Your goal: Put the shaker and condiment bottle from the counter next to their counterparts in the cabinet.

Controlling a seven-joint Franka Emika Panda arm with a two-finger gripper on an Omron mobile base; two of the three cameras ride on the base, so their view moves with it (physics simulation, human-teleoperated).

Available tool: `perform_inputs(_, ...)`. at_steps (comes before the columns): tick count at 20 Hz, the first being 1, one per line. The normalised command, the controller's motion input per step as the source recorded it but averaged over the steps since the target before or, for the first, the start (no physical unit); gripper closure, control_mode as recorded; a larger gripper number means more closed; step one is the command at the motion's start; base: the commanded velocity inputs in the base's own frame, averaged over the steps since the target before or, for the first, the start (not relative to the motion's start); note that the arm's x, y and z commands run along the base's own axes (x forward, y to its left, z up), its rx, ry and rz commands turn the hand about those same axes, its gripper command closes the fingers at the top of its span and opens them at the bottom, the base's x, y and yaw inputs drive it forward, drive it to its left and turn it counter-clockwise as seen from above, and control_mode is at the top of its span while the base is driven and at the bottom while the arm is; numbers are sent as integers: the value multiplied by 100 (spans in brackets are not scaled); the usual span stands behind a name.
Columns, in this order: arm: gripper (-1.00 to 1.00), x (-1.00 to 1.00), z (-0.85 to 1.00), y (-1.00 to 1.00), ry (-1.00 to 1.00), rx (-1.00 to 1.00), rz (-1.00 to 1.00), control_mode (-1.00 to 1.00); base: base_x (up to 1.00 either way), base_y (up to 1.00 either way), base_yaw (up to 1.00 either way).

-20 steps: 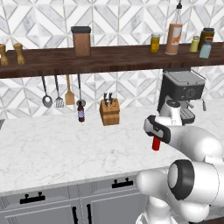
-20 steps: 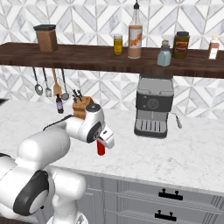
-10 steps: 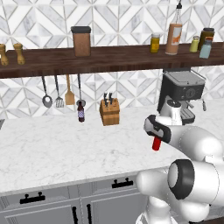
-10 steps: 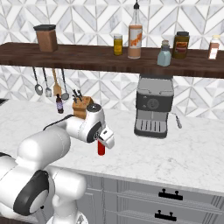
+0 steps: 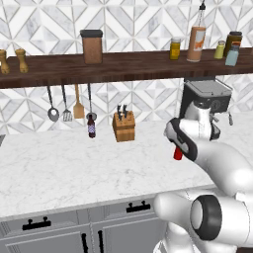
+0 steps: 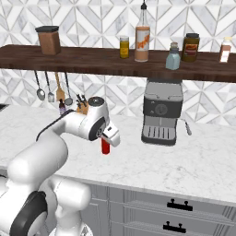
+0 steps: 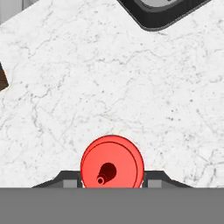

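Gripper [image 7: 112,181]: clenched on the condiment bottle [image 7: 112,162], a finger on each side.
Condiment bottle: upright above the marble counter [image 5: 59,168], just before the coffee machine [image 6: 161,110].
Shaker [image 6: 173,57]: on the cabinet [image 6: 92,60], beside a dark jar [image 6: 190,47].

Bottle [image 5: 178,153] top hidden behind the wrist in left base view; same in right base view. Hand view: fingertips [image 7: 69,183] mostly cut by the bottom, contact with bottle on both sides. Coffee machine [image 7: 162,13] cut by top edge.
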Motion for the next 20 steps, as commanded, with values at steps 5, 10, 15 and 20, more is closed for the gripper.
perform_inputs(5,100,-21,27,14,-4,-1,0,-100,0,0,0)
perform_inputs(10,100,-17,81,3,-19,0,0,-100,0,0,0)
perform_inputs(15,100,0,100,0,-14,0,0,-100,0,0,0)
perform_inputs(20,100,-1,100,13,-7,-3,0,-100,0,0,0)
